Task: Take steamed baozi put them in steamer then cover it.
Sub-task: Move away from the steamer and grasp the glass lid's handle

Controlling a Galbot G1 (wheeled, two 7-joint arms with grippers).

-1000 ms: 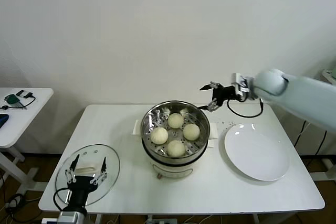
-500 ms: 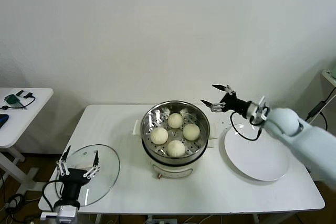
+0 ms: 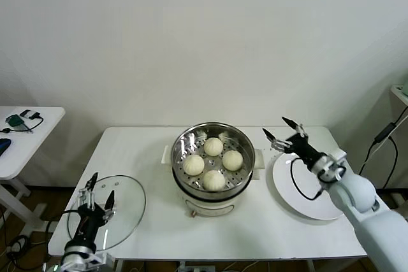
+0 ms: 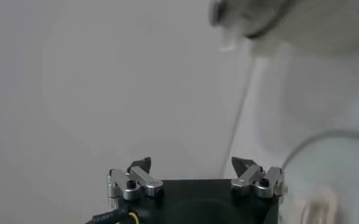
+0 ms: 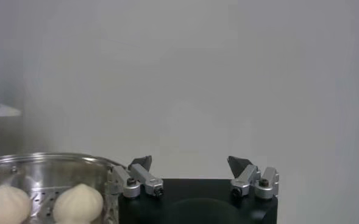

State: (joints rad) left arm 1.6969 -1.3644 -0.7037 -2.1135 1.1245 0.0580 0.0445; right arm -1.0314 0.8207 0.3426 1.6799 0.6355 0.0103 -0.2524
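Worktop [image 3: 146, 151]: white, fills the lower middle of the head view and carries the steamer, the plate and the glass lid.
Side table [image 3: 38, 125]: white, at the left edge of the head view, apart from the worktop, with a small green item and cables on it.
Steamer [image 3: 214, 133]: shiny steel pot on a cream-white base, at the centre of the worktop, uncovered; its rim also shows at the lower left of the right wrist view [image 5: 45, 159].
Plate [image 3: 290, 189]: flat, white, lower right of the head view, just beside the steamer and apart from it; nothing lies on its visible part.
Glass lid [image 3: 127, 202]: round, clear, lying flat near the worktop's front left corner, well apart from the steamer.
Steamed baozi [image 3: 213, 146]: four cream-white buns on the perforated tray inside the steamer, set in a loose diamond; two of them show in the right wrist view [image 5: 77, 203].
Right gripper [image 3: 284, 134]: raised over the far edge of the plate, right of the steamer, fingers spread apart, holding nothing.
Left gripper [image 3: 99, 192]: lower left of the head view, over the near part of the glass lid, fingers spread apart, holding nothing.
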